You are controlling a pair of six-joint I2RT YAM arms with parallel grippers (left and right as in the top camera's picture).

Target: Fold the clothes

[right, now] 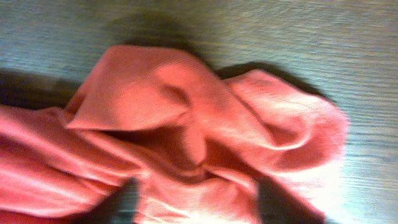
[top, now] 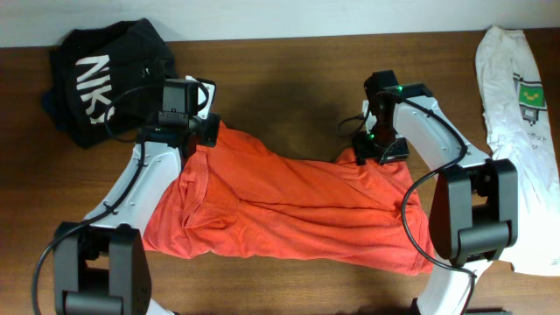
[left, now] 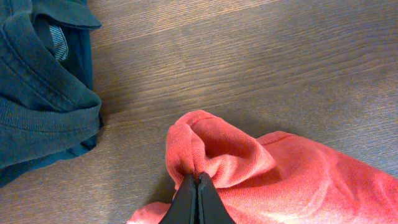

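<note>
The orange T-shirt (top: pixel 289 210) lies crumpled on the desk (top: pixel 289 79) between the arms. The left claw (left: pixel 196 182) pinches a fold of it; the right claw (right: pixel 198 190) stands spread over the other corner. Pulling on one side only could bunch it more.

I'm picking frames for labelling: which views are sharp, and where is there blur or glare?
Overhead: sharp and evenly lit, with only soft shadows. Left wrist: crisp, the table grain and the shirt weave are both readable. Right wrist: blurred throughout, with a washed-out bright patch at the shirt's lower right edge.
</note>
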